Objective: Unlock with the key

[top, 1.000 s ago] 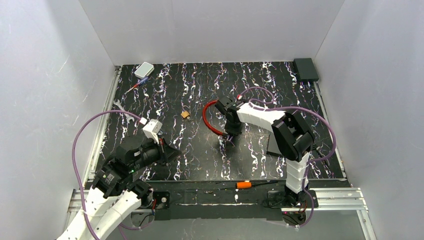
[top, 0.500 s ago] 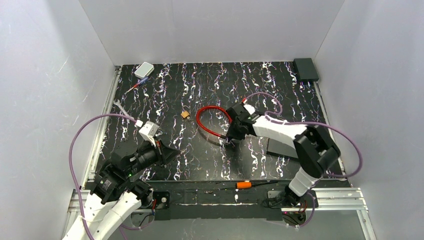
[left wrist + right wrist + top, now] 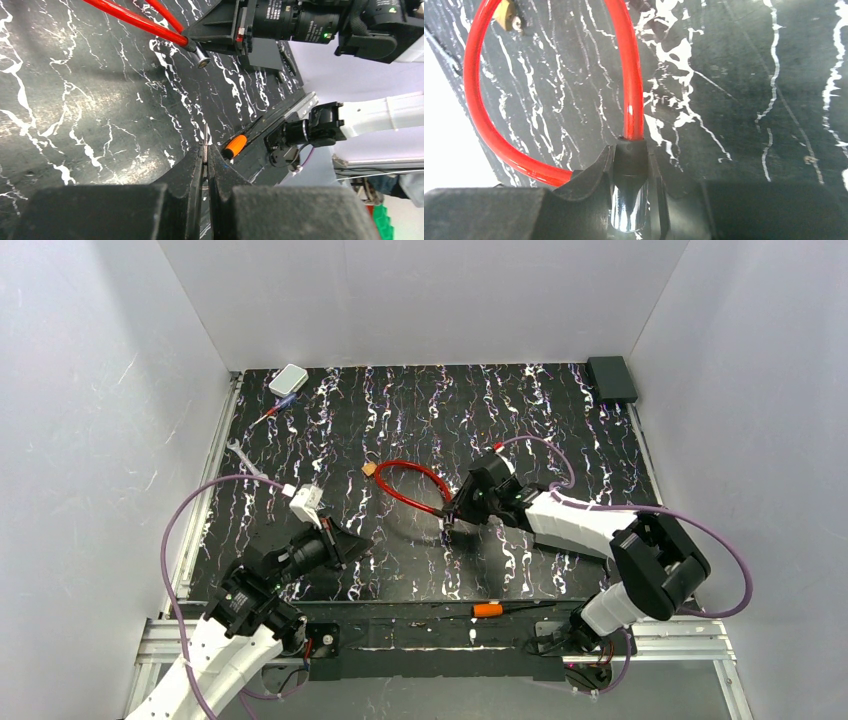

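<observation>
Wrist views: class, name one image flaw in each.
Right wrist view: the lower-left corner is blown out white; glare streaks the chrome cable end. Left wrist view: the hand's fingers are dark and soft, the red cable is sharp.

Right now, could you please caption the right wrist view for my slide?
Right jaws clamp the chrome-tipped end of the red cable, its loop curving toward the brass padlock.

Left tool point(image 3: 205, 149) closed, right tool point(image 3: 630, 172) clamped
</observation>
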{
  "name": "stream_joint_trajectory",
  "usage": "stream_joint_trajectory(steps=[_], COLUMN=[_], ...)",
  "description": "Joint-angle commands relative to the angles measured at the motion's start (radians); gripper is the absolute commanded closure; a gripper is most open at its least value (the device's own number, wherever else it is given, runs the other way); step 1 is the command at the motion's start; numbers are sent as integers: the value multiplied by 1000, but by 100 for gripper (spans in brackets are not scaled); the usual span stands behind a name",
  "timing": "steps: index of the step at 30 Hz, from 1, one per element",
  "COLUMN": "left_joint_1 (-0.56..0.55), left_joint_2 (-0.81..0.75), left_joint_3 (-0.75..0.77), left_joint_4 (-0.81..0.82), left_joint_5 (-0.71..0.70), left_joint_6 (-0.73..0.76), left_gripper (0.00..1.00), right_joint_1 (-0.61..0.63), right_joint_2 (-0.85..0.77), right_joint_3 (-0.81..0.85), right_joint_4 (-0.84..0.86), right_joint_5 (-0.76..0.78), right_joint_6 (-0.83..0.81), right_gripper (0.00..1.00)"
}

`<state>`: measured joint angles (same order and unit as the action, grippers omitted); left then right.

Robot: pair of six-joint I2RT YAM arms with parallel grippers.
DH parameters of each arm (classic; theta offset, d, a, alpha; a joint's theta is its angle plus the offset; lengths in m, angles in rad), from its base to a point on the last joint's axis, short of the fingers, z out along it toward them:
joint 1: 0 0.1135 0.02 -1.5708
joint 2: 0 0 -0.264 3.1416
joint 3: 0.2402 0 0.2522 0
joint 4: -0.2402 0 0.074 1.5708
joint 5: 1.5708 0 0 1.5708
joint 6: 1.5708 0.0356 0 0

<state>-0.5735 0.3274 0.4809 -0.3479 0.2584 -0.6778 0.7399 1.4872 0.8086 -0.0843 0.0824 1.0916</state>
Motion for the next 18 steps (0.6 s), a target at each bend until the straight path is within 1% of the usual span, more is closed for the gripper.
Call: stream_joint_trajectory(steps=[1,5,9,13,18], left_joint_1=[-5,-6,-6,-6,-8], left_joint_2=[13,10,-10,-10,6], left_joint_3=[-33,-102,-175,-233,-266], left_joint_4=[132,223,309,331,339], left_joint_5=[30,30,-13,-22,9], left_joint_6=[-98,-192,-313,-435,-521], left_gripper=[100,100,100,100,100], right_joint_1=[-4,-2,9,21,39], right_joint_2=[14,26,32,11,-6], right_joint_3=[18,35,60,63,60], right_joint_4=[104,-33,-150,-220,-271], right_joint_5=[-76,-37,11,54,88], right_joint_6=[61,170,250,313,371], right_gripper=[99,99,99,99,99])
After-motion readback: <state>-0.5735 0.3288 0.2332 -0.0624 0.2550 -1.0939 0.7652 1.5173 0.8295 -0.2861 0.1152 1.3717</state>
